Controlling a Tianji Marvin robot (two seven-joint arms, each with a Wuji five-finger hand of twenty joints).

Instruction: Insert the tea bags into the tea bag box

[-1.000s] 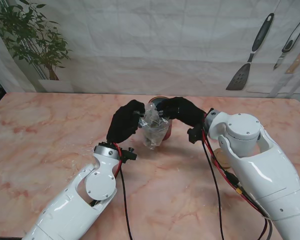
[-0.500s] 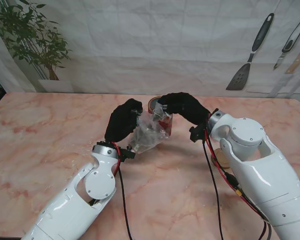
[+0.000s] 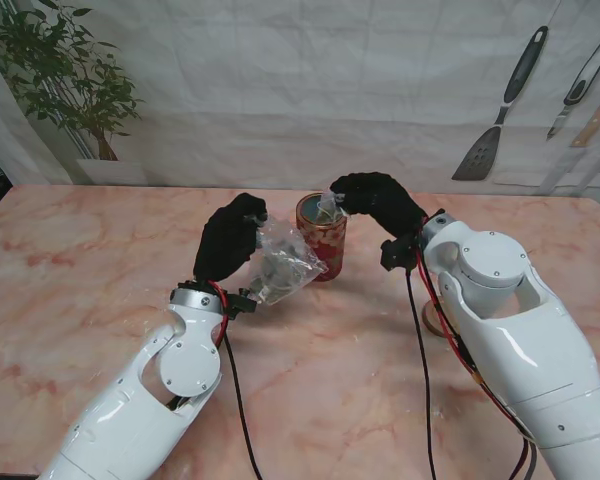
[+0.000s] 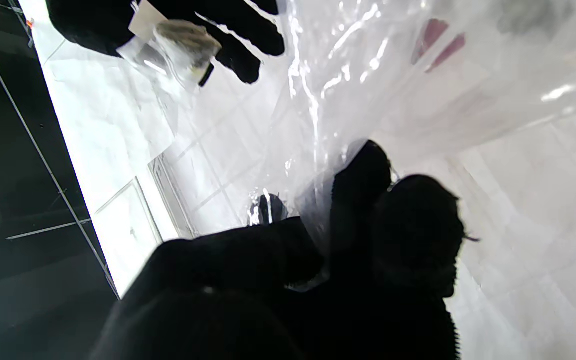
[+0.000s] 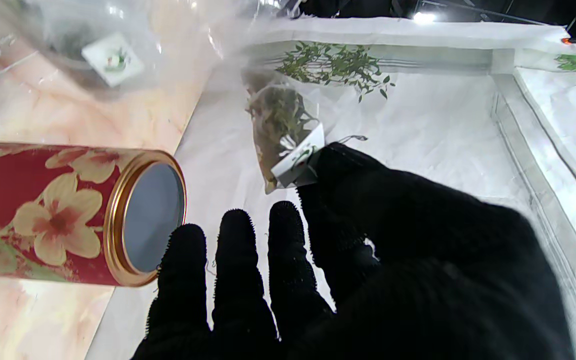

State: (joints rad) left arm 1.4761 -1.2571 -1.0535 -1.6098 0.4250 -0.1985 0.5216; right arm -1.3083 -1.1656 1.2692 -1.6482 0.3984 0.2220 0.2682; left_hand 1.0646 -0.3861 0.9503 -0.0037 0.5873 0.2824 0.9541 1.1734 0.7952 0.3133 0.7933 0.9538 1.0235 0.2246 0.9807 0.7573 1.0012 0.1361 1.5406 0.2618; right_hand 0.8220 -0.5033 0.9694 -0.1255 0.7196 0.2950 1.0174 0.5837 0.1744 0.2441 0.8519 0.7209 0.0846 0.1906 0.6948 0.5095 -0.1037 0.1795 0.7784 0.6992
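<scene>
A red tea tin with flower print stands upright mid-table, its gold-rimmed mouth open. My right hand hovers just above and right of the tin, thumb and forefinger pinching a tea bag by its paper tag; the tea bag hangs over the tin's mouth. My left hand is shut on a clear plastic bag held left of the tin, lifted off the table. The plastic bag fills the left wrist view, with more tea bags inside it.
A potted plant stands at the table's far left corner. A spatula and other utensils hang on the back wall at right. A small round wooden object lies partly hidden by my right arm.
My right hand has pulled a tea bag out of the plastic bag and risen to the right, above the tin. My left hand moved the bag leftward, uncovering the tin.
</scene>
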